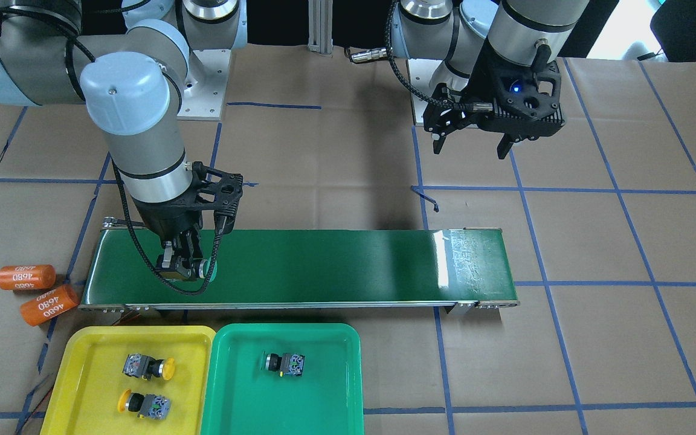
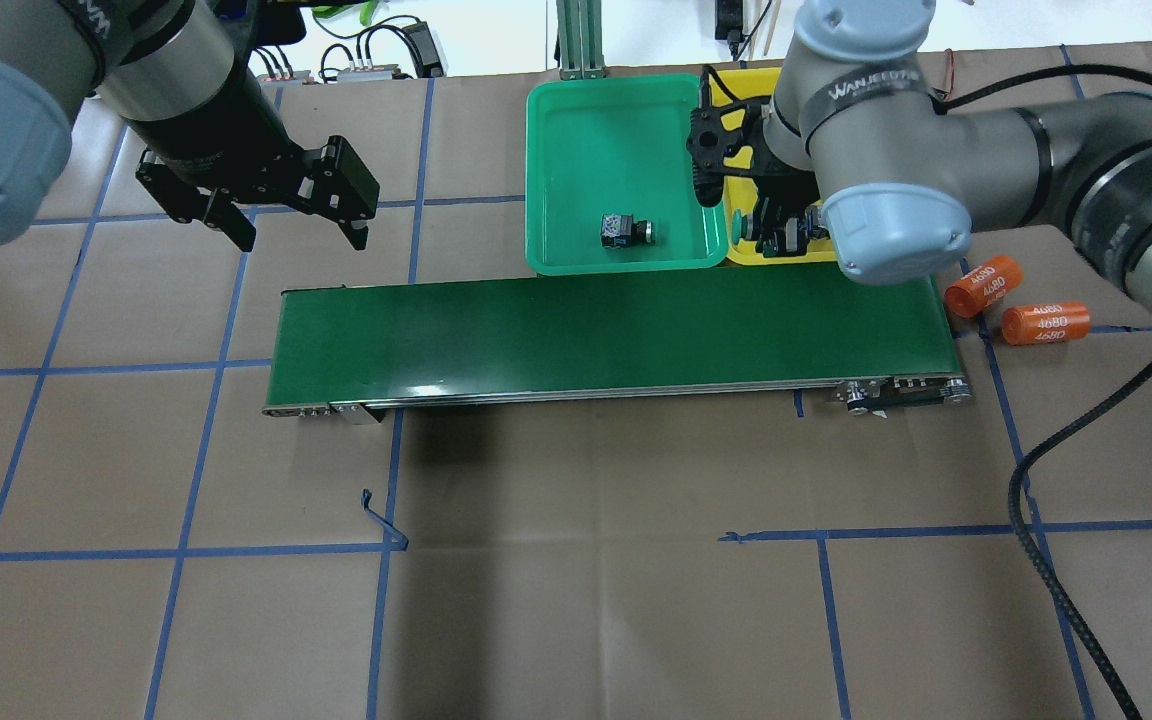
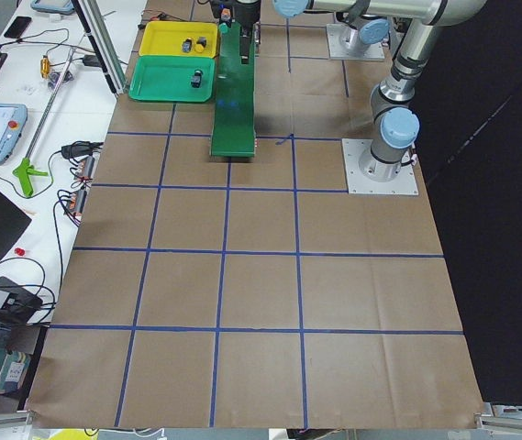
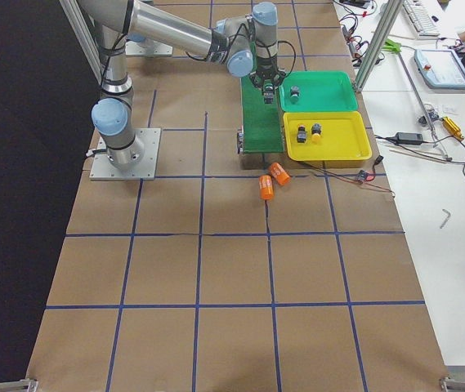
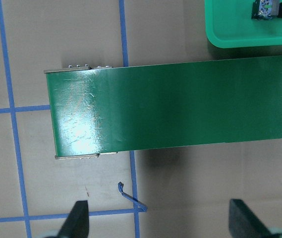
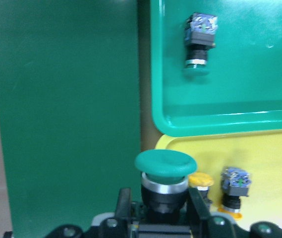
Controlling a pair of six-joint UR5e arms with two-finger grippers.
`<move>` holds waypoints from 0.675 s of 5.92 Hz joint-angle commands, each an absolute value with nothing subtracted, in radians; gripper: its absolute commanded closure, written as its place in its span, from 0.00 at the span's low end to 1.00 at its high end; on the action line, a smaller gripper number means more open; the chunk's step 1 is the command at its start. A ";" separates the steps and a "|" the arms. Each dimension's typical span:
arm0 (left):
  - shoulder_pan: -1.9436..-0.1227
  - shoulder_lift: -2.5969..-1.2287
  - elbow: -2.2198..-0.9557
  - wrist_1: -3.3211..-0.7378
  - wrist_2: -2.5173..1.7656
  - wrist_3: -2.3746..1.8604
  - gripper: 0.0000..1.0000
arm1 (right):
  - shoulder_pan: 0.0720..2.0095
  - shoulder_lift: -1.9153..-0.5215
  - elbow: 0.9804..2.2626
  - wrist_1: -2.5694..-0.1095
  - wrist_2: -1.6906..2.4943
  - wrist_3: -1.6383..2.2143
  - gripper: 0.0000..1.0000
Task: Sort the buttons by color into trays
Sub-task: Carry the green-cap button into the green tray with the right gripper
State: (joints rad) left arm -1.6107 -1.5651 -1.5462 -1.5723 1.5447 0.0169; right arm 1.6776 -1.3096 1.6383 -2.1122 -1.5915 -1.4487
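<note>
The right gripper (image 1: pixel 183 269) pinches a green button (image 6: pixel 165 166) by its black collar, cap forward, above the belt (image 1: pixel 324 266). In the wrist view the yellow tray (image 1: pixel 142 330) lies just ahead and to the right of the gripper, with the green tray (image 1: pixel 287 328) farther ahead. Letting go here would likely drop the button on the belt's edge or in the wrong tray, beside the two yellow buttons (image 1: pixel 148 367). The collar is round, so a light pinch may let it roll or tilt out on the way. Setting it down too near the other green button (image 1: pixel 284 362) could knock that one. The left gripper (image 1: pixel 469 151) hangs spread and empty, well apart.
</note>
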 commanded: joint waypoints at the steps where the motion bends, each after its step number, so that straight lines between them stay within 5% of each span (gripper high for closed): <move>1: -1.611 -1.565 -1.546 -1.572 1.545 0.017 0.01 | 1.709 -1.133 1.406 -2.101 -1.586 -1.459 0.93; 4: -1.611 -1.563 -1.548 -1.574 1.546 0.017 0.01 | 1.746 -0.855 1.159 -2.149 -1.499 -1.453 0.92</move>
State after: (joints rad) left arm -1.6099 -1.5630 -1.5473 -1.5737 1.5460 0.0169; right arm 1.7409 -0.9309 1.2157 -2.1324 -1.5393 -1.4549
